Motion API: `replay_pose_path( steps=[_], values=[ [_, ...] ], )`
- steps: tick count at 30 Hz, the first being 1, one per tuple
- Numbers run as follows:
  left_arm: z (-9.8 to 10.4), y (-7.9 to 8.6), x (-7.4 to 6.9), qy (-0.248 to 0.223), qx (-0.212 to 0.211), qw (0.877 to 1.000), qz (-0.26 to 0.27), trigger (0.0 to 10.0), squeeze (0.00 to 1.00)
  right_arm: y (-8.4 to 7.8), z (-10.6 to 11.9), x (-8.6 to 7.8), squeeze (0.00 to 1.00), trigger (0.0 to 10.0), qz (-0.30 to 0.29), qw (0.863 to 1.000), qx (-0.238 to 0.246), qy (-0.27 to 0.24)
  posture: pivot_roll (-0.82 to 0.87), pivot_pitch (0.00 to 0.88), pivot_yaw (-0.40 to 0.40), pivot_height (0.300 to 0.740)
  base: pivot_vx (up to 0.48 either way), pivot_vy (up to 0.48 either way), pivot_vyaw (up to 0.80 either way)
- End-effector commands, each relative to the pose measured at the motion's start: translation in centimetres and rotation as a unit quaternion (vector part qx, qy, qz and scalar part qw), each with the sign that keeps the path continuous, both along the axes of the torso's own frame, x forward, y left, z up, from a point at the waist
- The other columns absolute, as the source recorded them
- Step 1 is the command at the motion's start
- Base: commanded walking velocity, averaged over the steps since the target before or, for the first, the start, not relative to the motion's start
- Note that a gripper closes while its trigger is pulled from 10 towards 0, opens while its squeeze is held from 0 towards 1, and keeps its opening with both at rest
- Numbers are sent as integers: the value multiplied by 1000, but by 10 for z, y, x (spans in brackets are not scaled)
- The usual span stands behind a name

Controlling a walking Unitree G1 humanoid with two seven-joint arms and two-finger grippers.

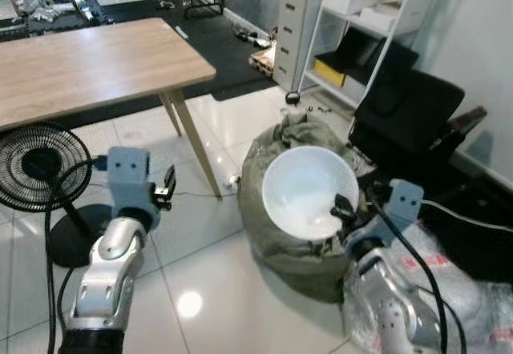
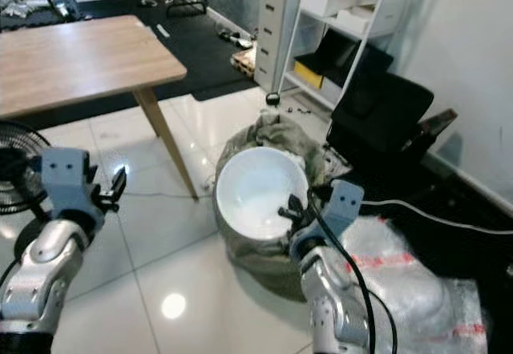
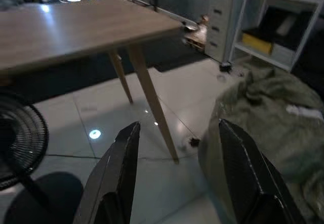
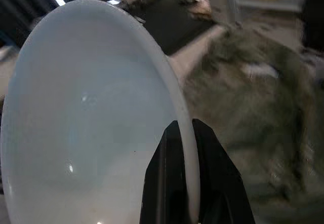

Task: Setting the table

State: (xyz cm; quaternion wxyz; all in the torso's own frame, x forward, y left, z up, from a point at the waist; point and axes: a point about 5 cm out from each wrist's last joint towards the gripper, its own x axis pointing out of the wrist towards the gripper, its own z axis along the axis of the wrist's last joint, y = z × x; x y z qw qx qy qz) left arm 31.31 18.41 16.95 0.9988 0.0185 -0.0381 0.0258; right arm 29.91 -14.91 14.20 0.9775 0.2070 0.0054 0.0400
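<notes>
Nearest the camera, two silver arms are seen reaching forward over a white tiled floor (image 1: pixel 200 258). The right pincer (image 1: pixel 343 210) is clamped on the rim of a white bowl (image 1: pixel 309 190), one black finger inside the rim and one outside, as the right wrist view makes plain. The bowl is held tilted, its hollow turned up towards the head camera, in the air above a rumpled olive-green beanbag (image 1: pixel 272 170) that rests on the floor. The left pincer (image 1: pixel 167 191) is held empty, its fingers (image 3: pixel 116 173) spread apart, off to the left near a black floor fan (image 1: pixel 36 166).

Farther off to the left, a wooden surface (image 1: pixel 88 62) on slanted legs is seen; nothing is laid on the part in view. At the far right, a white shelf unit (image 1: pixel 361 18) and a white drawer chest (image 1: pixel 298 26) are set against the wall.

The task is judged to be at an early stage: the bowl has been picked up, but is well apart from the surface, and carrying and placing are left to be done.
</notes>
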Motion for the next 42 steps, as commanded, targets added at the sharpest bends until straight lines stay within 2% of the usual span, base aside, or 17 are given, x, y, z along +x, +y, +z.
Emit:
replay_pose_path(
  steps=[1, 8, 25, 31, 39, 42],
  values=[
    [0, 5, 0, -3, 15, 1000, 19, 10000, 0, 15, 6, 0, 0, 10000, 34, 999, -5, -18, -26, 0, 67, 740, 480, 0, 0],
    [2, 3, 1, -9, 23, 999, 24, 10000, 0, 27, 7, -1, 0, 10000, 61, 998, -1, -23, -20, 0, 67, 740, 480, 0, 0],
    [1, 3, 1, -11, 24, 999, 29, 10000, 0, 28, 5, 0, 0, 10000, 65, 998, 1, -27, -17, 0, 69, 740, 480, 0, 0],
    [2, 3, 1, -11, 25, 999, 31, 10000, 0, 33, 4, 0, 0, 10000, 86, 996, -5, -29, -14, 0, 71, 740, 480, 0, 0],
    [2, 3, 1, -11, 26, 999, 31, 10000, 0, 37, 5, 1, 0, 10000, 90, 995, -6, -31, -12, 0, 71, 740, 480, 0, 690],
    [2, 3, 0, -11, 26, 999, 30, 10000, 0, 36, 5, 1, 0, 10000, 86, 996, -2, -29, -12, 0, 71, 740, 480, 0, 0]
  ],
)
